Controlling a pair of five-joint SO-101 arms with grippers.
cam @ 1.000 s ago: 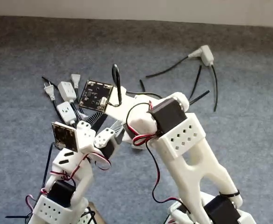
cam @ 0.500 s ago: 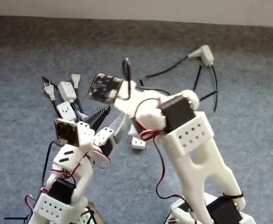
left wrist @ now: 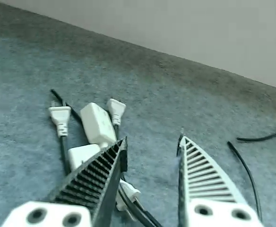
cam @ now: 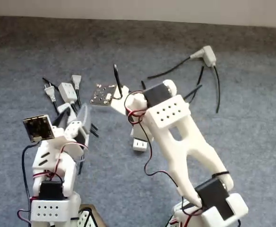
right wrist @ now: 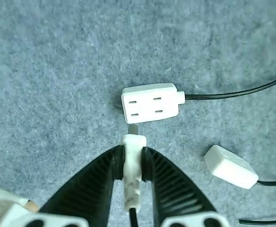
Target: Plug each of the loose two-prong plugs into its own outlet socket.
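Left tool [left wrist: 152, 139] swung leftward; right tool [right wrist: 133, 150] lowered with its plug [right wrist: 133, 165].

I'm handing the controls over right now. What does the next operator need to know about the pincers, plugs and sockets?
Right pincer: shut on a plug, prongs aimed at the four-slot socket, not yet in.
Left pincer: open and empty, over a second socket with a loose plug beside it.
Done: one plug seated, at the back right.
Left to do: push the held plug in, then pick up and seat the loose ones.
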